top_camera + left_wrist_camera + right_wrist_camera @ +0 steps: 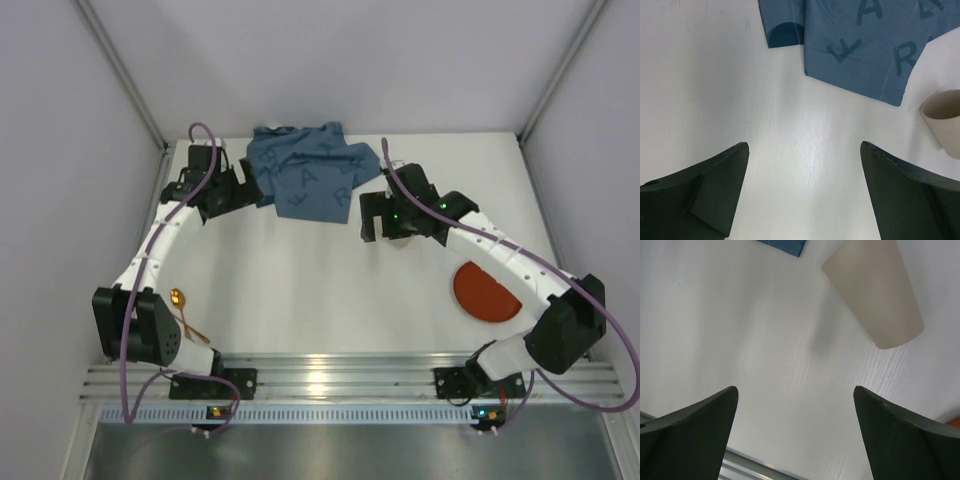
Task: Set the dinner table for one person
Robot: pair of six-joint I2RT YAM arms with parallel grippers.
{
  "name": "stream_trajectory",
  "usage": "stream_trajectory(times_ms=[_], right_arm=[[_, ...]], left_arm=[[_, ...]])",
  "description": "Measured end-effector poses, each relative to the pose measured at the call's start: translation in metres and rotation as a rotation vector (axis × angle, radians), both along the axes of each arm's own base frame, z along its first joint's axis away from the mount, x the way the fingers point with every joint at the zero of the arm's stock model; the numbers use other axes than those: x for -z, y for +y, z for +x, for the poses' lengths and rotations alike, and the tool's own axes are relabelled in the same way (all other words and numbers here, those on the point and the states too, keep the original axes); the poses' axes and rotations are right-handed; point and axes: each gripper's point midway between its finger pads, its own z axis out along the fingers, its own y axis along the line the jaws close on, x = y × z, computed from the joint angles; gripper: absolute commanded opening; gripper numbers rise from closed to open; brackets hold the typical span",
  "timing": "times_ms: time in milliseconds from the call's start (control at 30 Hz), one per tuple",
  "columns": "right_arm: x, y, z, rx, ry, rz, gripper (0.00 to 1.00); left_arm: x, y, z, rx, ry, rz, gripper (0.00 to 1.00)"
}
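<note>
The dinner table (pixel 300 290) is a large white tabletop. A crumpled blue cloth mat (pixel 305 175) printed with letters lies at its far middle; it also shows in the left wrist view (pixel 865 45). My left gripper (pixel 248 190) is open and empty just left of the mat, over bare table (pixel 804 145). My right gripper (pixel 372 215) is open and empty just right of the mat (pixel 795 388). A beige paper cup (pixel 875 295) lies on its side on the table just beyond the right gripper's fingers; it also shows in the left wrist view (pixel 945 120). The right arm hides it in the top view.
An orange plate (pixel 485 292) lies at the near right, partly under the right arm. A gold spoon (pixel 185 310) lies at the near left beside the left arm's base. Grey walls enclose the table on three sides; a metal rail runs along the near edge.
</note>
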Motion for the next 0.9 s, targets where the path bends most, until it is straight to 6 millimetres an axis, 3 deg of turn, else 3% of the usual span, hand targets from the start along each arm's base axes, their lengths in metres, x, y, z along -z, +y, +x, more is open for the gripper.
stream_trajectory(times_ms=[133, 267, 500, 600, 667, 900], right_arm=[[-0.003, -0.005, 0.006, 0.013, -0.013, -0.029, 0.98], [0.0, -0.001, 0.023, 0.004, -0.009, -0.074, 1.0], [0.026, 0.006, 0.066, -0.016, 0.06, -0.159, 0.98], [0.042, 0.025, 0.079, -0.067, 0.113, -0.138, 1.0], [0.054, 0.037, 0.078, -0.105, 0.148, -0.13, 1.0], [0.069, 0.106, 0.045, -0.308, 0.249, -0.012, 1.0]], left_arm=[[0.002, 0.0, -0.007, -0.005, 0.006, -0.007, 0.98], [0.017, -0.005, -0.016, -0.006, 0.048, -0.031, 0.98], [0.023, -0.047, -0.031, 0.085, 0.073, -0.047, 0.98], [0.023, -0.063, -0.038, 0.12, 0.081, -0.051, 0.98], [0.026, -0.069, -0.042, 0.13, 0.089, -0.049, 0.98], [0.037, -0.066, -0.067, 0.112, 0.135, -0.032, 0.98]])
